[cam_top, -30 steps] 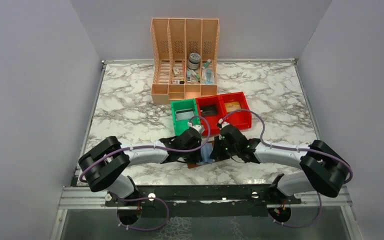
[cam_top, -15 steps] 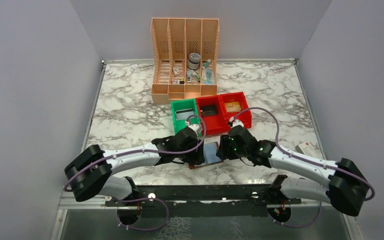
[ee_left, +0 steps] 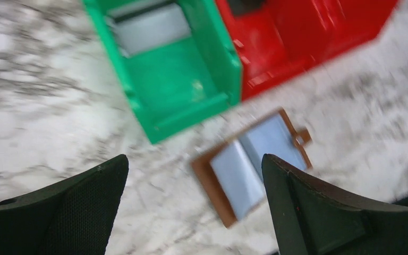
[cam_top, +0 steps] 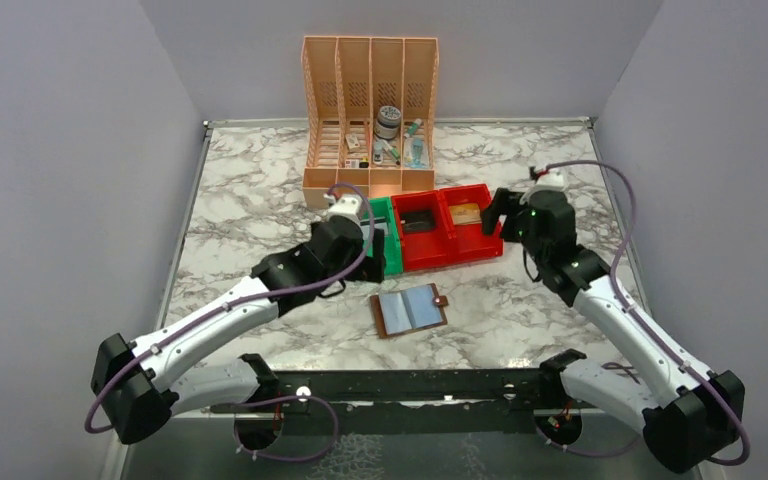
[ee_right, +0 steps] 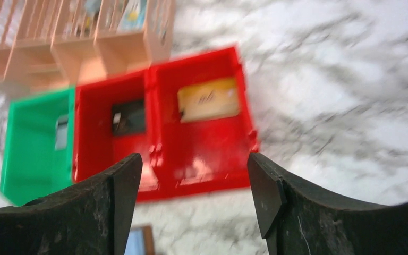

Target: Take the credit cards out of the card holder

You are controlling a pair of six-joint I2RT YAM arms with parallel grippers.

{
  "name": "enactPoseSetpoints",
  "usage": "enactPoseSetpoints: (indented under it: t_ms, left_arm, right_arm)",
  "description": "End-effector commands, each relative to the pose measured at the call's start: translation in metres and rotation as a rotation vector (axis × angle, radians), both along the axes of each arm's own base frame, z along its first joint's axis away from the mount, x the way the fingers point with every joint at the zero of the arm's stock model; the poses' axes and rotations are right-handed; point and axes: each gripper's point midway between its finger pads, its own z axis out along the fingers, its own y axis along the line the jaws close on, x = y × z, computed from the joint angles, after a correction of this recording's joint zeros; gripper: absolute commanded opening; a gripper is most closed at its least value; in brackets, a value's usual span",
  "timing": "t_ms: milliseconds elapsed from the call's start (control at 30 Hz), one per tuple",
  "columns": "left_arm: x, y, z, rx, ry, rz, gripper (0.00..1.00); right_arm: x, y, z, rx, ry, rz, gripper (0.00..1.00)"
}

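Near the desk's [cam_top: 260, 205] near edge the card holder [cam_top: 377, 316] lies open, credit cards [cam_top: 423, 306] seemingly still inside, both jaws withdrawn, open, empty.

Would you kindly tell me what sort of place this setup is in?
Probably a robot lab test cell: plain walls box in a marble-print table, a left arm and right arm are bolted at its near edge, and bins and an organiser look staged.

One card holder [cam_top: 410, 310], two red bins [cam_top: 430, 258], one green bin [ee_left: 172, 77], one organiser [cam_top: 370, 62]
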Motion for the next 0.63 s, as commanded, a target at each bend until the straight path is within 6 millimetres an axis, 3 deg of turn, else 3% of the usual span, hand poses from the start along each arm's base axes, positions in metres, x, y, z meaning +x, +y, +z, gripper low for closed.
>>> enactPoseSetpoints:
  t_ms: [0, 33, 67, 100, 233, 467, 600]
  left_arm:
    - [0.053, 0.078, 0.03, 0.165, -0.082, 0.211, 0.99]
    - [0.062, 0.092, 0.04, 0.16, -0.096, 0.257, 0.99]
    - [0.069, 0.105, 0.05, 0.155, -0.113, 0.297, 0.99]
    - [0.075, 0.114, 0.061, 0.148, -0.138, 0.33, 0.99]
    - [0.081, 0.142, 0.096, 0.156, -0.234, 0.432, 0.99]
    - [0.074, 0.156, 0.128, 0.122, -0.311, 0.495, 0.99]
    - [0.072, 0.155, 0.132, 0.102, -0.313, 0.495, 0.99]
  right_arm:
    - [0.04, -0.006, 0.074, 0.006, -0.197, 0.032, 0.75]
    - [0.044, -0.003, 0.087, 0.005, -0.22, 0.046, 0.8]
    - [0.047, 0.0, 0.1, 0.006, -0.245, 0.067, 0.91]
    - [0.048, 0.006, 0.112, 0.006, -0.271, 0.103, 0.94]
    - [0.053, 0.005, 0.144, -0.006, -0.288, 0.092, 0.95]
    - [0.041, -0.012, 0.192, 0.009, -0.434, 0.031, 0.96]
    - [0.047, -0.015, 0.186, -0.021, -0.399, 0.009, 0.96]
